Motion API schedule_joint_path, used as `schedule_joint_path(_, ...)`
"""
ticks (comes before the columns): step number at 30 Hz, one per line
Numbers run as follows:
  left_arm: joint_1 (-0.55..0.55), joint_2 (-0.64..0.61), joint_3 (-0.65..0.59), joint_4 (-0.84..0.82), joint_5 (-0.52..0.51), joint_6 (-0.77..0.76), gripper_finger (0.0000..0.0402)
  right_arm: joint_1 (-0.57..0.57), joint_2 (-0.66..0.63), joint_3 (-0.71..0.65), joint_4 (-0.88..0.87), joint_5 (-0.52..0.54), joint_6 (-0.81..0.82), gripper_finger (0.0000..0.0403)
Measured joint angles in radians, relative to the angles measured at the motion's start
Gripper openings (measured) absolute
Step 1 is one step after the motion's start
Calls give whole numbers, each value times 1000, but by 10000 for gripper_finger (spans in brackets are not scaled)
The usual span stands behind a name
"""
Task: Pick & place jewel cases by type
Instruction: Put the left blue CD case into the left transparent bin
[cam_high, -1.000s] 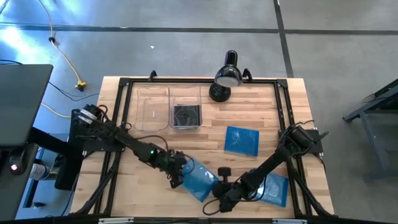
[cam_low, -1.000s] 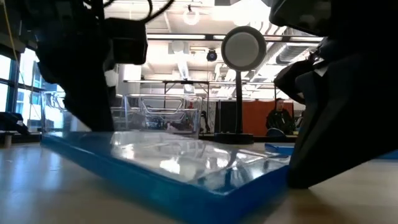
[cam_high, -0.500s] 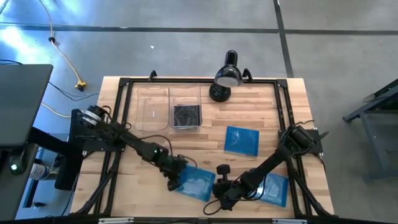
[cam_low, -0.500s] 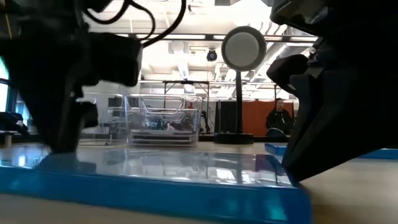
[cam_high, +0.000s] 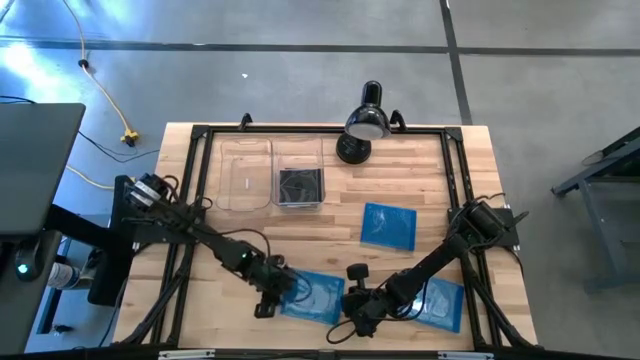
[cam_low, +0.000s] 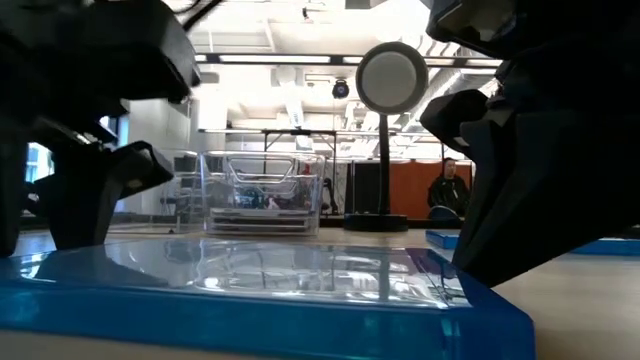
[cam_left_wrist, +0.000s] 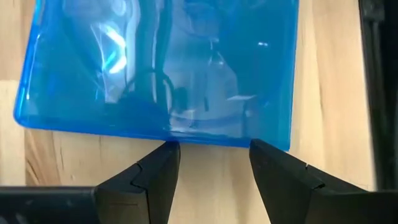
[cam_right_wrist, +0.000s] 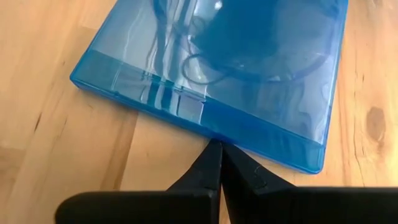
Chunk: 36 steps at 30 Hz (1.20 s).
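A translucent blue jewel case (cam_high: 318, 293) lies flat on the wooden table near its front edge, and it also shows in the low view (cam_low: 270, 290). My left gripper (cam_high: 270, 300) stands open at the case's left edge. In the left wrist view its fingertips (cam_left_wrist: 214, 146) are spread along that edge. My right gripper (cam_high: 350, 308) is shut, with its tip (cam_right_wrist: 219, 149) at the case's right edge. Two more blue jewel cases lie flat: one mid-table (cam_high: 388, 226), one under my right arm (cam_high: 440, 305). My left gripper's two spread fingertips (cam_left_wrist: 169, 149) meet the blue case's left edge (cam_left_wrist: 211, 138), slanting down from the table's left. Nothing is between the fingers. The case lies flat on the table. My right gripper's shut fingertips (cam_right_wrist: 211, 158) touch the case's right edge (cam_right_wrist: 214, 134), slanting down from the table's right.
Two clear bins stand at the far left. One (cam_high: 245, 175) holds nothing I can see, and the other (cam_high: 300, 185) holds dark cases. A black desk lamp (cam_high: 362, 125) stands at the far edge. Bare wood lies between the bins and the near cases.
The blue case was tilted with its left side raised. That side has come down and the case now lies flat, turned a little. My left gripper has sunk toward the table's near-left and rolled, staying open. My right gripper has kept its place at the case's right edge.
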Motion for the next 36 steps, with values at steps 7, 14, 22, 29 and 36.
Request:
schedule_joint_path(7, -30, 2, 0, -19, -76, 175, 194, 5, 0, -2, 25, -3, 45, 0)
schedule_joint_path(14, -7, 2, 0, -16, -7, 44, 194, 6, 0, -2, 40, 1, 53, 0)
schedule_joint_path(22, 26, -6, -2, 21, 116, -381, 195, 30, 3, -3, 55, 51, 52, 0)
schedule_joint_path(29, 24, 1, -6, 109, 190, -679, 195, 37, 6, -3, 58, 74, 16, 0)
schedule_joint_path(36, -11, 3, -8, 342, 151, -664, 195, 39, 7, -3, 59, 90, 42, 0)
